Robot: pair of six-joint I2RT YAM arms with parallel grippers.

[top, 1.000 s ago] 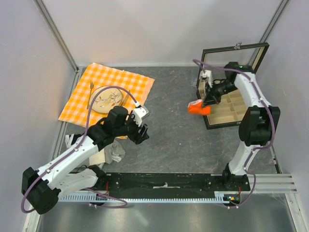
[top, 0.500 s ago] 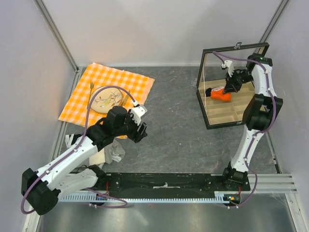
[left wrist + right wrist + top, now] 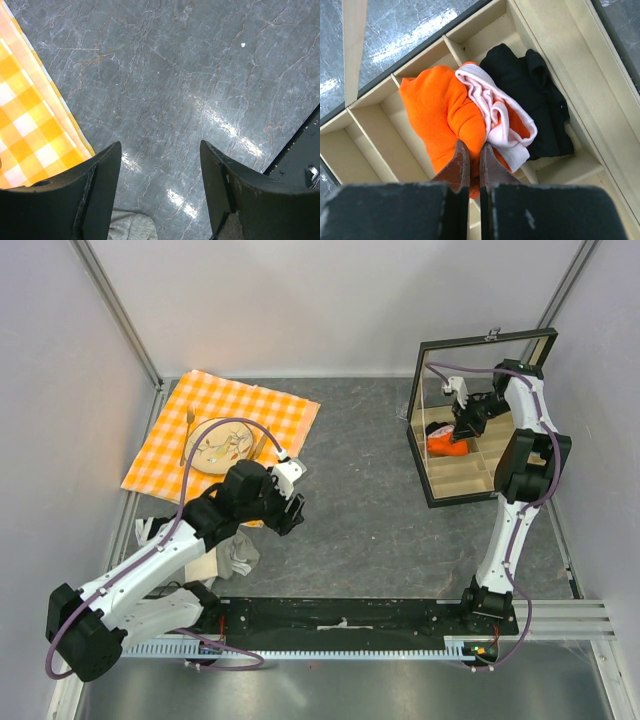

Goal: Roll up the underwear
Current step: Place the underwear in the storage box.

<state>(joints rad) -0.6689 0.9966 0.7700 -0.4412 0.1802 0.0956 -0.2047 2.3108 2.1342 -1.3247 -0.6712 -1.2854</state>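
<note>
Pinching underwear (image 3: 440, 115) in right claw (image 3: 474, 152), black bundle (image 3: 530, 95) touching, divided box (image 3: 580, 75) beneath

We see our right tool (image 3: 473, 152), its two fingers pressed nearly together, pinching the bunched orange underwear (image 3: 437, 117) with pale trim in a compartment of the divided box (image 3: 365, 150), a black bundle (image 3: 535, 95) touching it alongside.

No readable text, no labels, no brand marks, no numbers in any view
</note>
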